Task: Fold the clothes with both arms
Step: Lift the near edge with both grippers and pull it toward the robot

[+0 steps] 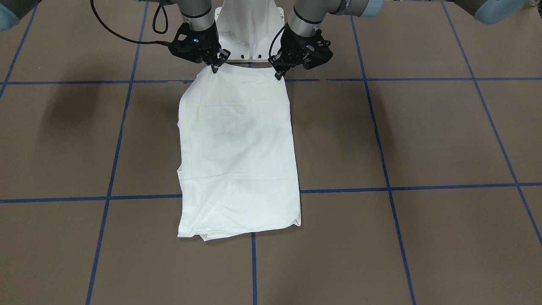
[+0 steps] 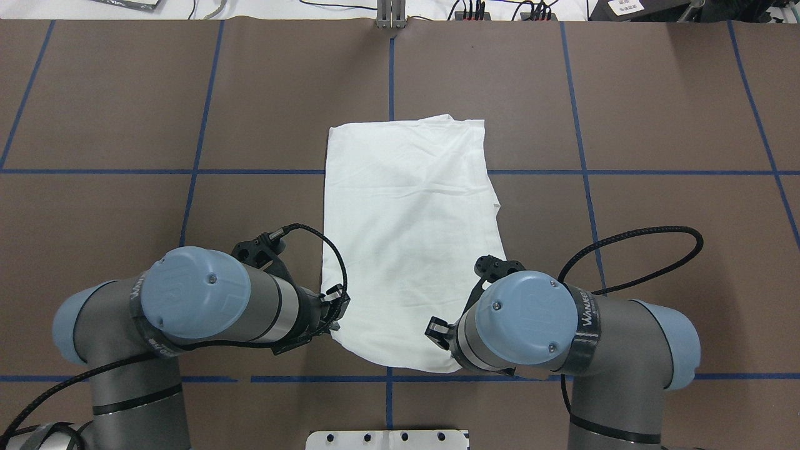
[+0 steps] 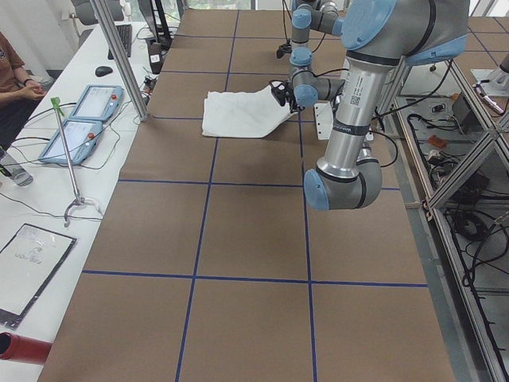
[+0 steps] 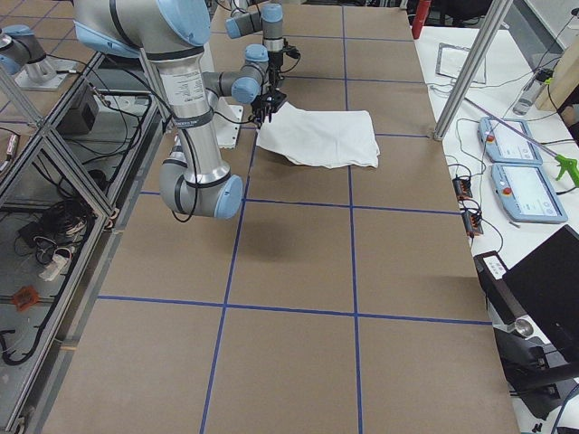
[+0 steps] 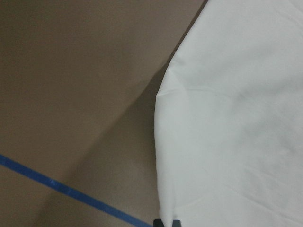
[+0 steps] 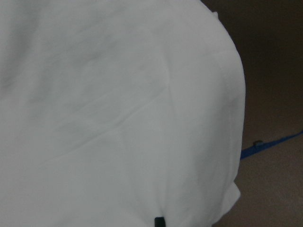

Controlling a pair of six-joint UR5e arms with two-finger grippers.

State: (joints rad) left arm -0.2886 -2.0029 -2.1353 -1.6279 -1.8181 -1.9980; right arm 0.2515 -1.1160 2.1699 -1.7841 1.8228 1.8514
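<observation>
Near edge: L gripper [image 1: 278, 73] and R gripper [image 1: 215, 65] are each pinched narrow on a robot-side corner of the shirt [image 1: 237, 148], one corner apiece. That edge sits raised off the table [image 1: 423, 135] in the side views. Shirt lies mid-table as a long folded rectangle running away from the base.

Handling, my est.: light, limp cotton, will sag and drag, not slippery. Corners are the right hold; keep both level.

Far end flat, layers slightly uneven.

Can't see: print block, neck label, sleeves (prob. folded in). Overhead hides fingertips under wrists; wrist cams show only slivers.
</observation>
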